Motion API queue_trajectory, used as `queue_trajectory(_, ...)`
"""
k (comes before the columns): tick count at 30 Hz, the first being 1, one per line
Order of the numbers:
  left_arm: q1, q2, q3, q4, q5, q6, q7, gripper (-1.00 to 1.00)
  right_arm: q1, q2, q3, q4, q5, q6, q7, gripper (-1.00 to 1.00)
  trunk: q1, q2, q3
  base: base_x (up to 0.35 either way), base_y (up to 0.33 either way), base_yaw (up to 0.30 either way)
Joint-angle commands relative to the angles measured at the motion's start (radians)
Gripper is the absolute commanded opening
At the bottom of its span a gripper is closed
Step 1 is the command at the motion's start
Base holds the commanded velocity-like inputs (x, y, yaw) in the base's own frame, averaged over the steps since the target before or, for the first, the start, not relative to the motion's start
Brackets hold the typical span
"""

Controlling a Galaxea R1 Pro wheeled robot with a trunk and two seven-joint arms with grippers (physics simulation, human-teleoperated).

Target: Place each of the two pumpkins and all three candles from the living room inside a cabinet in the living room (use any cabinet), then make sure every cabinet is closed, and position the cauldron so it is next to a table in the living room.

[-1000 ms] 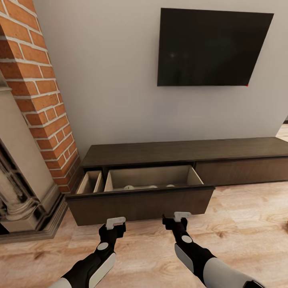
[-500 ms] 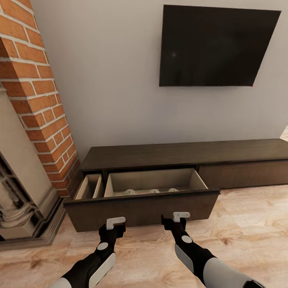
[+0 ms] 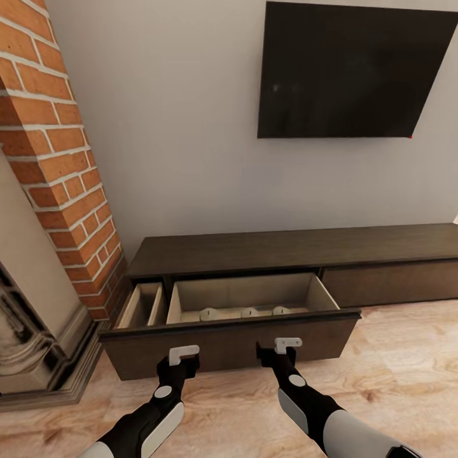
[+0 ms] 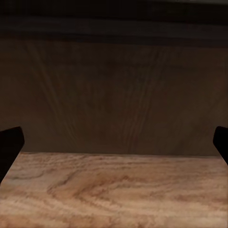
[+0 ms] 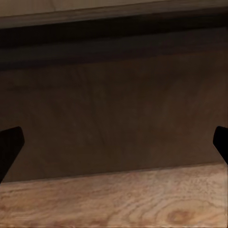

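Observation:
The long dark-brown cabinet (image 3: 286, 245) stands against the wall with its left drawer (image 3: 229, 343) pulled out. The rounded tops of three grey-beige candles (image 3: 250, 312) show in a row just behind the drawer front. My left gripper (image 3: 184, 353) and right gripper (image 3: 287, 345) hover low, close in front of that drawer front, both open and empty. In the left wrist view the left gripper (image 4: 114, 142) faces the dark front panel above the floorboards. So does the right gripper (image 5: 114, 142) in the right wrist view. Pumpkins, cauldron and table are out of view.
A brick fireplace column (image 3: 57, 159) and its stone surround (image 3: 32, 331) stand close on the left. A dark TV (image 3: 356, 70) hangs on the wall above the cabinet. A narrow side compartment (image 3: 143, 305) is open beside the drawer. Wooden floor (image 3: 407, 369) stretches to the right.
The whole view has shifted: the cabinet and open drawer sit nearer and larger, so the camera has come closer. Both grippers hold the same pose, and the candles show more.

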Motion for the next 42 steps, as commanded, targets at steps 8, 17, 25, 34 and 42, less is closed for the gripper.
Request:
queue_trajectory(8, -0.002, 0.001, -0.007, -0.001, 0.011, -0.008, 0.007, 1.0, -0.001, 0.0, 0.009, 0.002, -0.006, 0.056, -0.005, 1.0, 0.023, -0.042, -0.02, 0.002, 0.001, 0.0)
queue_trajectory(17, -0.001, 0.0, -0.009, 0.001, 0.009, -0.008, 0.007, 1.0, -0.001, 0.0, 0.009, 0.002, -0.006, 0.053, -0.005, 1.0, 0.044, -0.079, -0.051, 0.0, 0.0, 0.0)
queue_trajectory(25, -0.001, -0.002, -0.009, 0.006, 0.009, -0.009, 0.009, 1.0, -0.001, 0.0, 0.009, 0.002, -0.006, 0.022, -0.005, 1.0, 0.048, -0.081, -0.082, 0.0, 0.0, 0.0)
queue_trajectory(34, -0.001, -0.002, -0.01, 0.006, 0.006, -0.009, 0.009, 1.0, -0.001, 0.0, 0.009, 0.002, -0.008, 0.0, -0.005, 1.0, 0.05, -0.082, -0.097, 0.0, 0.0, 0.0)
queue_trajectory(42, -0.001, -0.003, -0.01, 0.007, 0.007, -0.009, 0.007, 1.0, -0.001, 0.0, 0.009, 0.002, -0.007, -0.002, -0.005, 1.0, 0.05, -0.082, -0.097, 0.092, 0.0, 0.0)
